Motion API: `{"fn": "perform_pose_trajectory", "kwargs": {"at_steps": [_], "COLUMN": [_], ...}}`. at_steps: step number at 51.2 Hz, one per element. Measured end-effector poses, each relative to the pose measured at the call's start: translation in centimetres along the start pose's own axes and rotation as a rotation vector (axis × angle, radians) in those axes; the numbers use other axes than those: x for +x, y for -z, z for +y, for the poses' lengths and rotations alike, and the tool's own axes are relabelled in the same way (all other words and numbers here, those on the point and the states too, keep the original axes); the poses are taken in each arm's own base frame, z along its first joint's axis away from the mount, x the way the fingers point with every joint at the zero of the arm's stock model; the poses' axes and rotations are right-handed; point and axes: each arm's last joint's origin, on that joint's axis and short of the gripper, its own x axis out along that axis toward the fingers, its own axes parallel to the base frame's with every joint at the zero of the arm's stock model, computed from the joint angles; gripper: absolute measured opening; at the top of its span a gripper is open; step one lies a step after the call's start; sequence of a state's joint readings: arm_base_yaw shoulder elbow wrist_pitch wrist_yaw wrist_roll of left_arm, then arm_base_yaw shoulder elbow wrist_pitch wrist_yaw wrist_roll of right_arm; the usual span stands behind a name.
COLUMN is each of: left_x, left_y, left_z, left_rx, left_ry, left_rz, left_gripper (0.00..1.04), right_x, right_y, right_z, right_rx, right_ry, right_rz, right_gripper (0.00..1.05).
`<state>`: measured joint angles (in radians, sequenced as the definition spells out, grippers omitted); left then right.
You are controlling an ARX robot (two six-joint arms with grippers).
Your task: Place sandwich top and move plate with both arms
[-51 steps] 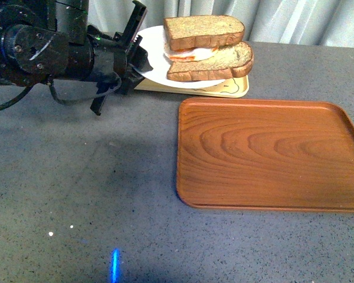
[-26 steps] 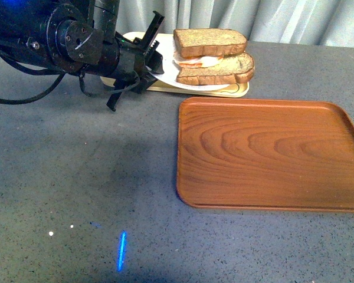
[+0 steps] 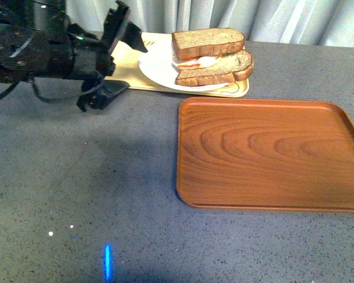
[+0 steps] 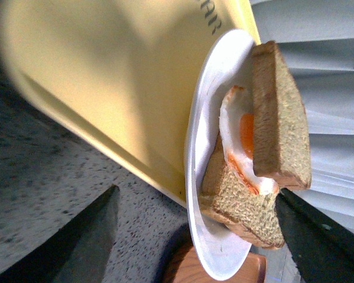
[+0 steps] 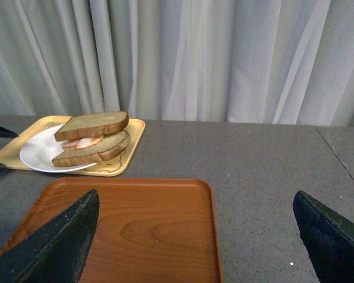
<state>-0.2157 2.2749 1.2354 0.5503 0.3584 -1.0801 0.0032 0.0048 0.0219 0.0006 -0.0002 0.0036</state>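
The sandwich top (image 3: 207,40) lies on a fried egg (image 4: 239,127) and a tanner bottom slice (image 3: 215,68). This stack rests on the white plate (image 3: 156,66), which lies on the pale yellow tray (image 3: 127,68). My left gripper (image 3: 134,65) is open just left of the plate and holds nothing. In the left wrist view its fingers straddle the near rim of the plate (image 4: 203,147), with the sandwich top (image 4: 280,118) beyond. My right gripper (image 5: 196,194) is open over the wooden tray (image 5: 124,230), well short of the sandwich top (image 5: 91,125). It does not show in the front view.
The brown wooden tray (image 3: 265,153) lies bare on the grey table (image 3: 76,188), just in front of the yellow tray. A grey curtain (image 5: 224,59) hangs behind the table's far edge. The left arm's bulk (image 3: 35,50) fills the far left.
The plate with the sandwich came down from a raised tilt and now lies flat on the yellow tray. My left gripper let go of the rim and drew back to the left.
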Motion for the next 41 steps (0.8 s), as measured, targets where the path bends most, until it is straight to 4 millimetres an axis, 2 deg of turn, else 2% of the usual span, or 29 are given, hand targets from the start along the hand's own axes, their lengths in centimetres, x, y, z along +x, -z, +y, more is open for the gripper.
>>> {"fn": "perform_pose_trajectory", "kwargs": {"at_steps": [4,9,11,14,16,20,23,30,36,38,41], "left_x": [-2.7,-7.0,-8.0,-10.3,-13.5,-17.7,-19.0,-19.3,-19.5,-20.6,-22.7], "left_y": [-0.6,-0.8,-0.8,-0.7,-0.4,0.3,0.7,0.9,1.2,2.2,4.1], "left_z": [0.7,1.5,1.8,2.3,3.0,3.2,3.1,3.1,3.3,3.5,3.8], "left_rx": [0.037,0.128,0.156,0.424,0.609,0.817,0.877,0.893,0.897,0.934,0.971], "left_ry": [0.024,0.095,0.108,0.048,-0.037,-0.136,-0.167,-0.171,-0.18,-0.194,-0.219], "left_rz": [-0.02,-0.048,-0.065,-0.405,-0.617,-0.764,-0.796,-0.795,-0.786,-0.763,-0.739], "left_gripper": [0.97,0.96,0.96,0.84,0.73,0.6,0.5,0.32,0.12,0.05,0.02], "right_x": [0.0,0.0,0.0,0.0,0.0,0.0,0.0,0.0,0.0,0.0,0.0], "right_y": [0.0,0.0,0.0,0.0,0.0,0.0,0.0,0.0,0.0,0.0,0.0], "right_z": [0.0,0.0,0.0,0.0,0.0,0.0,0.0,0.0,0.0,0.0,0.0], "right_rx": [0.0,0.0,0.0,0.0,0.0,0.0,0.0,0.0,0.0,0.0,0.0], "right_ry": [0.0,0.0,0.0,-0.001,0.0,0.001,0.002,-0.001,0.0,-0.001,0.002], "right_rz": [0.0,0.0,0.0,0.0,0.0,0.0,0.0,-0.001,0.0,0.0,0.0], "right_gripper": [0.96,0.96,0.96,0.96,0.96,0.96,0.96,0.96,0.96,0.96,0.96]}}
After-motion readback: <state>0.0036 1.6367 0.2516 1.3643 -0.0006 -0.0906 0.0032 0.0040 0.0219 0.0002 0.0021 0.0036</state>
